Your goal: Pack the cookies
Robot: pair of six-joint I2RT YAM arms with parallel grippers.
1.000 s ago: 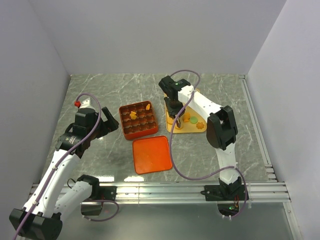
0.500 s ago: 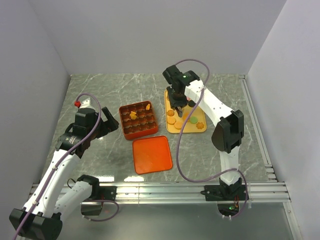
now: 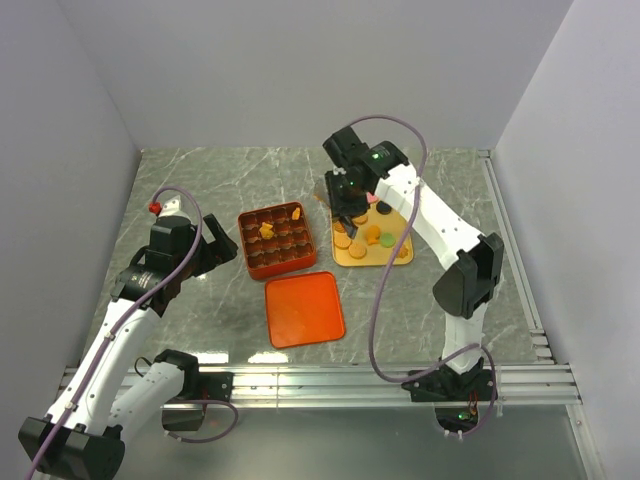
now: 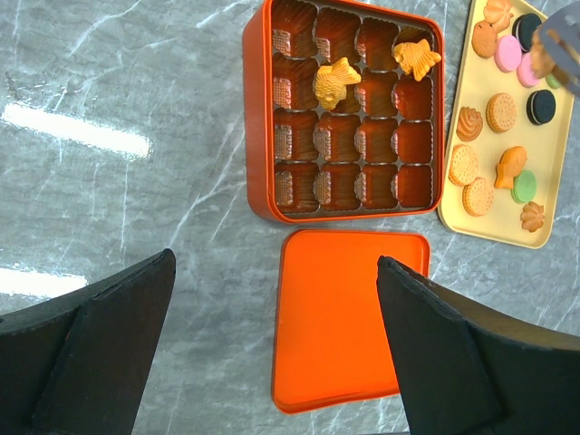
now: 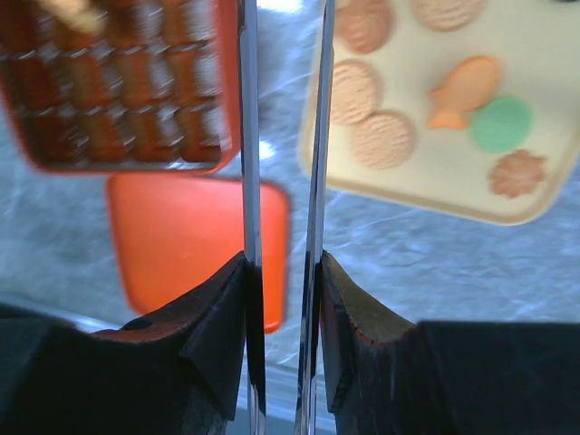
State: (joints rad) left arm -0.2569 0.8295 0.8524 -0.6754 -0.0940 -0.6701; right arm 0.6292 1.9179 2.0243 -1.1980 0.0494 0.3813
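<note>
The right arm arches up from the lower right. Its right gripper (image 3: 350, 207) is over the upper left part of the yellow tray (image 4: 494, 227), jaws a narrow slit apart; I cannot tell whether they pinch anything. At left, the left gripper (image 4: 274, 261) hangs spread wide and empty. The cookies (image 4: 478, 195), tan, pink, green and black, lie on the tray, with two fish-shaped ones in the gridded box (image 4: 258, 118). Since a second ago the right gripper has moved up the frame, while the left has kept still.
</note>
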